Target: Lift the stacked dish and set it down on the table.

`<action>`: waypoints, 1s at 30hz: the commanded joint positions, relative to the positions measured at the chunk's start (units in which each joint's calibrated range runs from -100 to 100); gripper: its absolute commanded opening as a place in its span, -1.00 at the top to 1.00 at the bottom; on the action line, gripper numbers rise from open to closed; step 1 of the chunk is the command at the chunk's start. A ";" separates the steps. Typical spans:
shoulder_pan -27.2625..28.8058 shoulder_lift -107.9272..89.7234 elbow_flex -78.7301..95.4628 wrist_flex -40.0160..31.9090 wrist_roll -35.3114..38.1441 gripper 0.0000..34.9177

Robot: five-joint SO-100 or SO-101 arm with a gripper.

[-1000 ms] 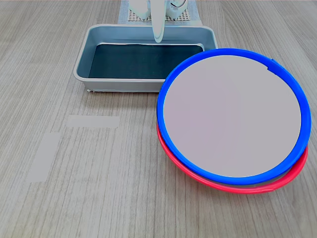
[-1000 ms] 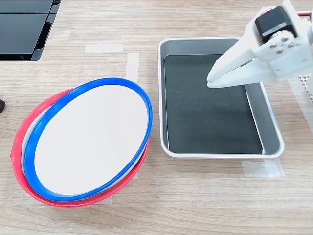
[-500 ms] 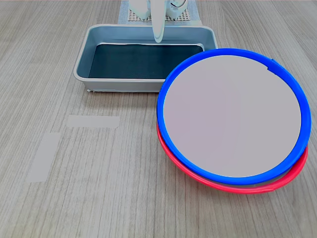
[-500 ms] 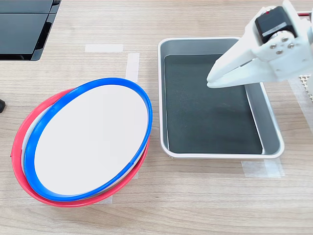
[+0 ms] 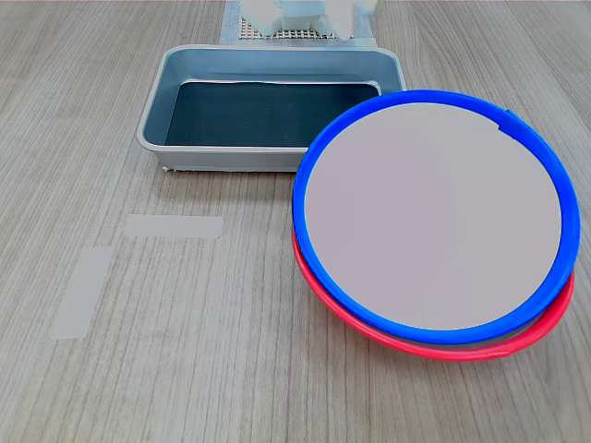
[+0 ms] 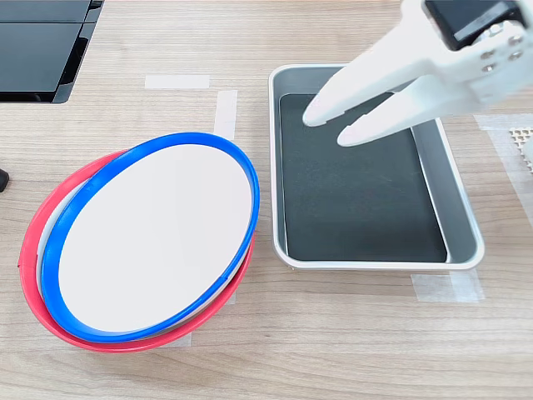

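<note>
No legible text, label, brand mark, number or sign was found in either exterior view. Every visible surface was inspected and carried no readable marking; the pale tape strips on the tabletop were blank.

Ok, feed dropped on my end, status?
Hand open, above grey tray. Blue dish untouched, stacked on red dish. Nothing in the way.
</note>
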 commanded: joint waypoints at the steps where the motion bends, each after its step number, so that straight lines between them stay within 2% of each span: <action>1: -3.08 13.58 -12.65 -0.37 0.39 -0.06; 6: -4.40 30.63 -26.22 0.46 -0.78 -0.15; 9: -4.59 38.48 -32.59 0.95 -1.42 -0.13; 16: -4.77 49.91 -39.24 1.20 -1.12 -0.14; 19: -5.06 52.38 -40.24 1.28 -1.07 0.17; 23: -5.34 54.34 -42.42 2.03 -1.37 0.97; 30: -5.34 54.51 -45.15 2.60 -2.00 0.99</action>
